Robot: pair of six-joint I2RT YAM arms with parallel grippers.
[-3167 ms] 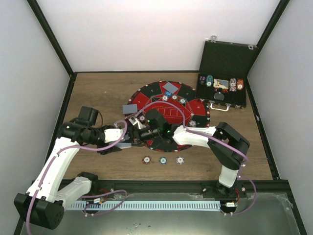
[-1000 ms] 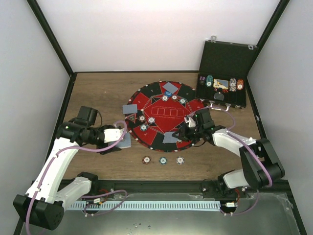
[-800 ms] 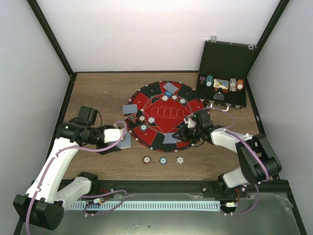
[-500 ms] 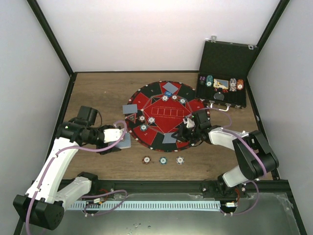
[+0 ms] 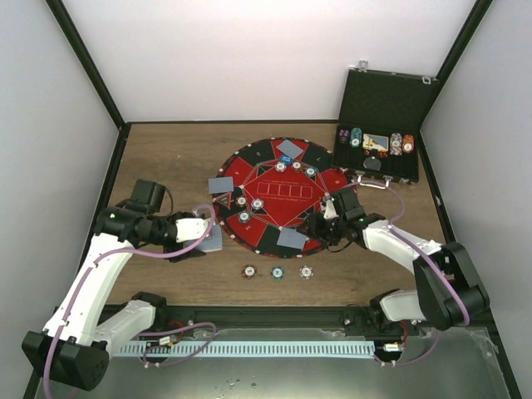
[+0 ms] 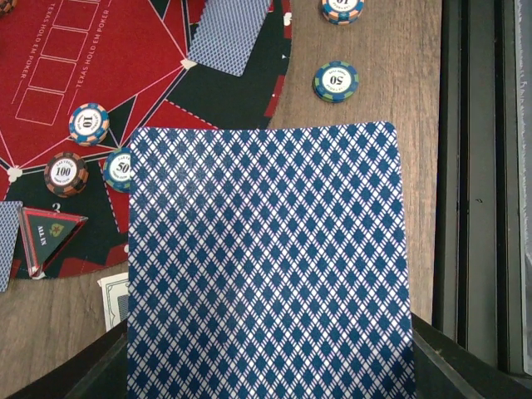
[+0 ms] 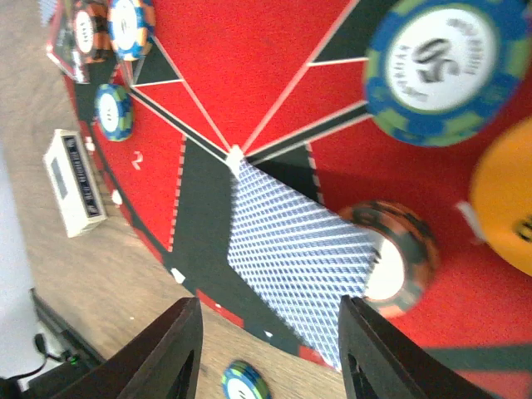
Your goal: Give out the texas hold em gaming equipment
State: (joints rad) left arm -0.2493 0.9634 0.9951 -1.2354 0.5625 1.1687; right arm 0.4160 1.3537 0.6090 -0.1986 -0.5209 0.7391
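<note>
Now a freshly dealt card (image 5: 293,238) lies on the poker mat's (image 5: 268,218) lower edge, absent three seconds ago, so that seat looks served. The right gripper (image 7: 268,312) hangs open over it. The left gripper (image 5: 206,237) clamps the remaining cards (image 6: 266,258) left of the mat. The mat reads "TEXAS HOLD EM POKER"; the chips (image 6: 89,123) read 10, 100, 50.

Holds the left arm (image 5: 90,278) folded at the left, wrist pointing right, left gripper (image 5: 202,237) clamped on a card (image 6: 266,258). Stretches the right arm (image 5: 399,243) leftward, right gripper (image 5: 322,226) low, fingers (image 7: 179,353) parted.
</note>
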